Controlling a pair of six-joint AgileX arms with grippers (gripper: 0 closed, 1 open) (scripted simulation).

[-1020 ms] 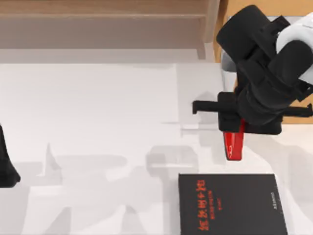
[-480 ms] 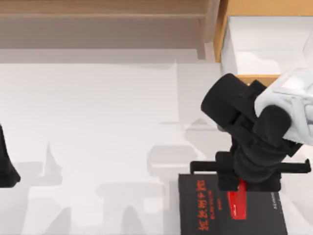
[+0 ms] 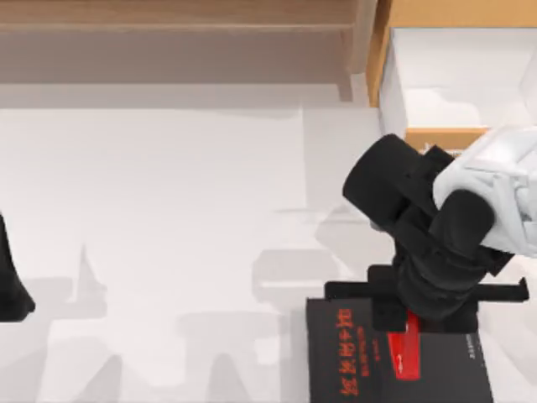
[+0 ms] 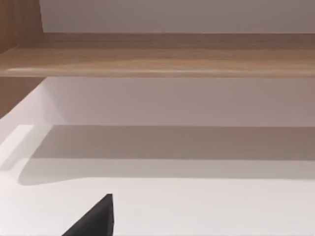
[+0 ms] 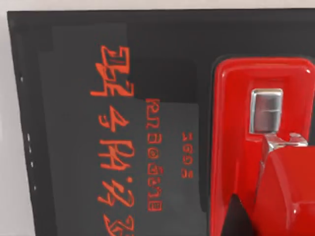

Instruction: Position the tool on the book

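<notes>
White tabletop (image 3: 168,210) spreads under a wooden shelf (image 3: 176,42). I see my right gripper (image 3: 407,329) at the lower right of the top view, fingers clamped on the red tool (image 3: 406,353), which sits over the black book (image 3: 352,365). My left arm (image 3: 10,285) is parked at the left edge.

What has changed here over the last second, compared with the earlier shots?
The right arm's claw carried the red tool from over the bare table toward the top view's bottom edge, until it hung over the black book. In the last half second it hardly shifted, and the tool now sits low against the cover. The book kept its place, and the left arm stayed parked at the table's left edge.
</notes>
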